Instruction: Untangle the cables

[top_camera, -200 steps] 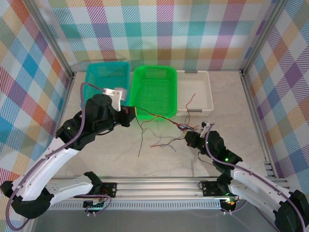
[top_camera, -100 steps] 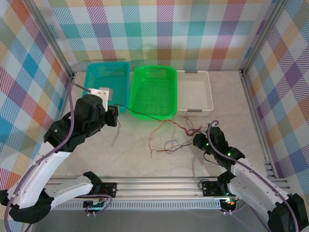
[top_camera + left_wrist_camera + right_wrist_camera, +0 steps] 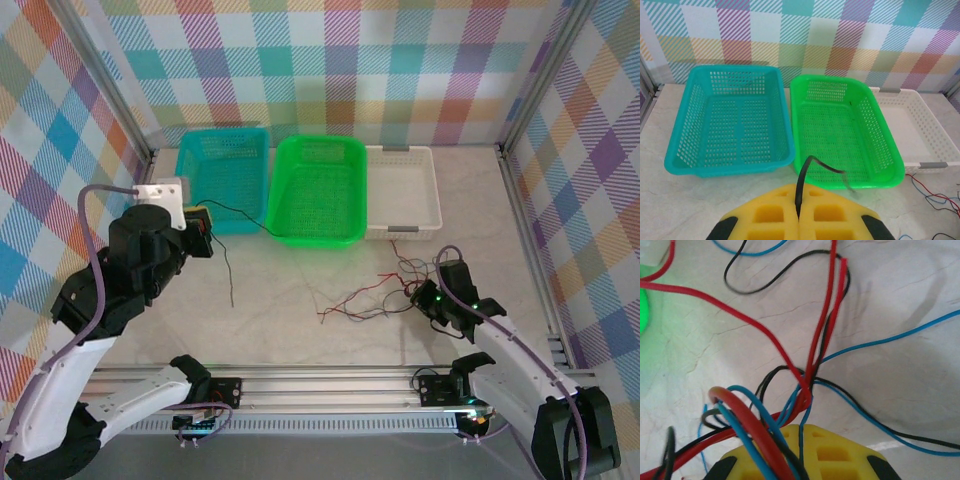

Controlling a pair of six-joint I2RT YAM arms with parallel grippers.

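Since the pale marbled table [image 3: 300, 340] gives free room, the right gripper [image 3: 425, 298], clamped on the tangle of thin red, blue and black cables [image 3: 352, 300] lying beside it, should hold firm; the left gripper [image 3: 799, 215], pinching one thin black wire [image 3: 802, 175], should pull slowly.

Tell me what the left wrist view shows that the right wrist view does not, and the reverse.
Left wrist: teal basket, whole green basket, white tray, left claw shut on one black cable. Right wrist: right claw shut on a tangle of red, blue and black cables, plus an unclear green blur. Both: yellow fingers, marble table, loose red and blue cables.
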